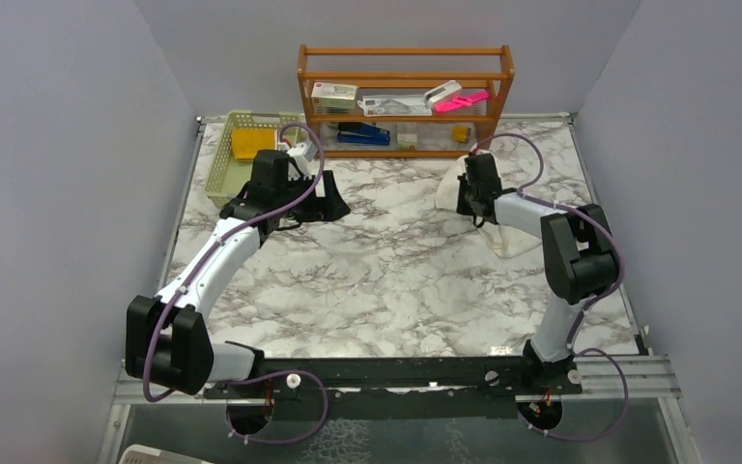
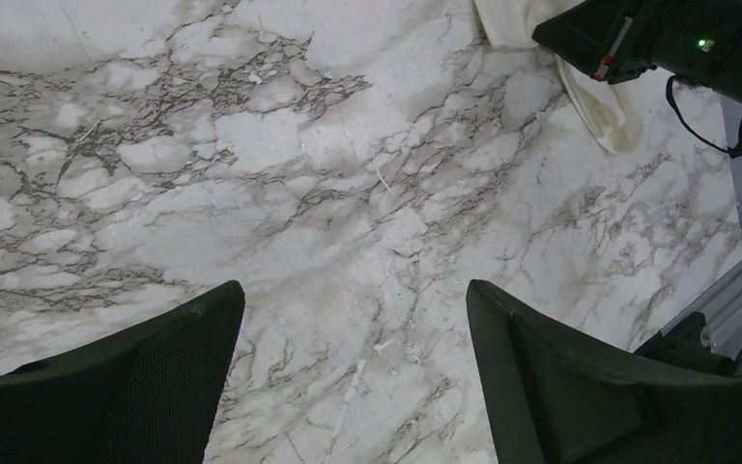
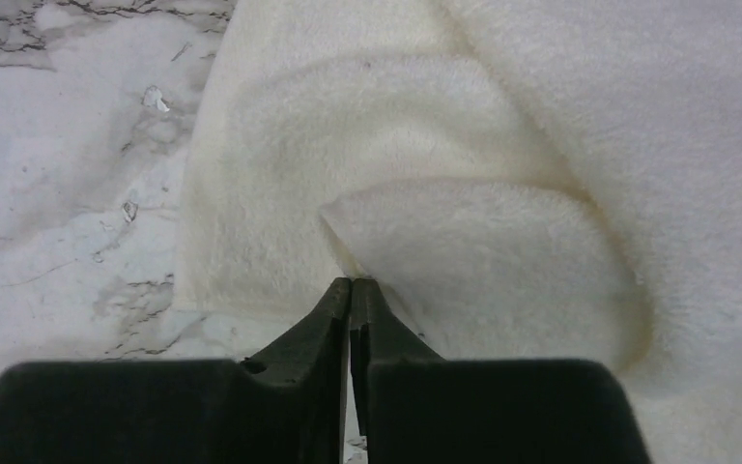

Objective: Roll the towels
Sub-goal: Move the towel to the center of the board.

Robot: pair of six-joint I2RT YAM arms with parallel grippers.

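As the overhead view records them, item one, the cream towel, lies at the far right of the marble table with the right gripper down on its left part. Item two, the mustard-yellow towel, sits in the green basket at far left, near the left gripper. Left wrist view: jaws released and wide apart over bare marble, holding nothing; the cream towel shows only at upper right, well apart. Right wrist view: fingers drawn nearly together at the corner of a turned-over flap; they appear to nip its edge, though how much pile sits between them cannot be told. Handling note, as judgement: the step is gripping the crumpled towel to bring it to the middle of the table. Thin terry may slip from a tip-only pinch, so the hold wants confirming before any lift. Carry the towel low and straight across.
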